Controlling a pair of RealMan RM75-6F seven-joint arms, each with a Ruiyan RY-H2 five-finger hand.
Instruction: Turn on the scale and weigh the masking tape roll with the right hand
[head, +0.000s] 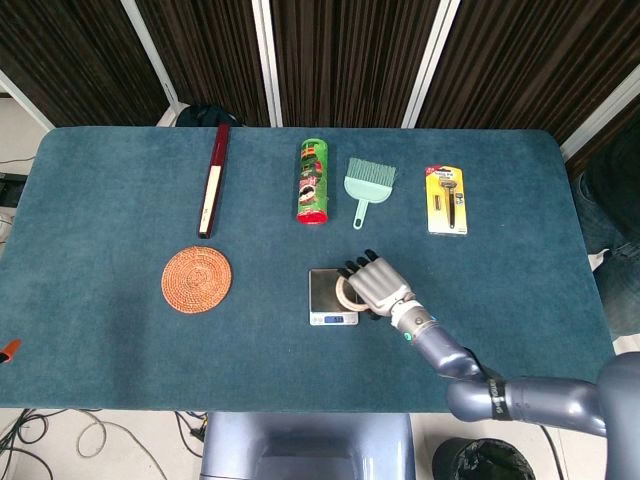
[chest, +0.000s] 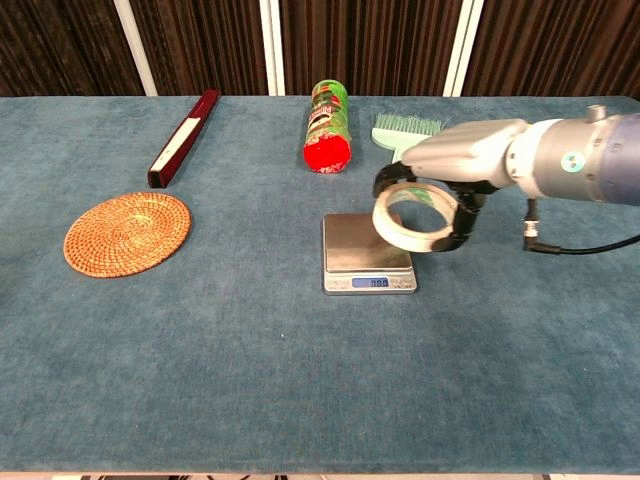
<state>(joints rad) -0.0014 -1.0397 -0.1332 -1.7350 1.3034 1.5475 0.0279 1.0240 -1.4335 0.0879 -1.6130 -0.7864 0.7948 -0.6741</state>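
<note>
Dark slatted wall panels behind, blue felt-covered worktop (chest: 250, 380) in front. Scale (chest: 367, 252) sits mid-worktop, display lit with digits showing, so it looks powered already. Right hand (chest: 462, 155) has its fingers (chest: 455, 222) clamped on the tape roll (chest: 412, 217), none hooked through the core, roll tilted and clear of the worktop. Roll hangs over the right edge of the scale, not touching the platter as far as the chest view shows; head view puts it over the platter's right half (head: 347, 290). Left hand not visible in either view. Around the scale: chip can (chest: 328, 127) behind it, small brush (chest: 398, 135) behind and to its right, partly hidden by the hand, woven mat (chest: 127, 232) well off to its left, dark red flat case (chest: 183, 136) behind-left, packaged tool (head: 446, 200) behind-right in head view only. Risks from here, my read: roll is off-centre to the right, so letting go now could land it half on the platter rim and tip it off onto the felt. Tilted release may make it roll. A finger left on the roll or resting on the platter would load the scale and corrupt the reading. Coming down hard could shove the scale or hit its buttons.
</note>
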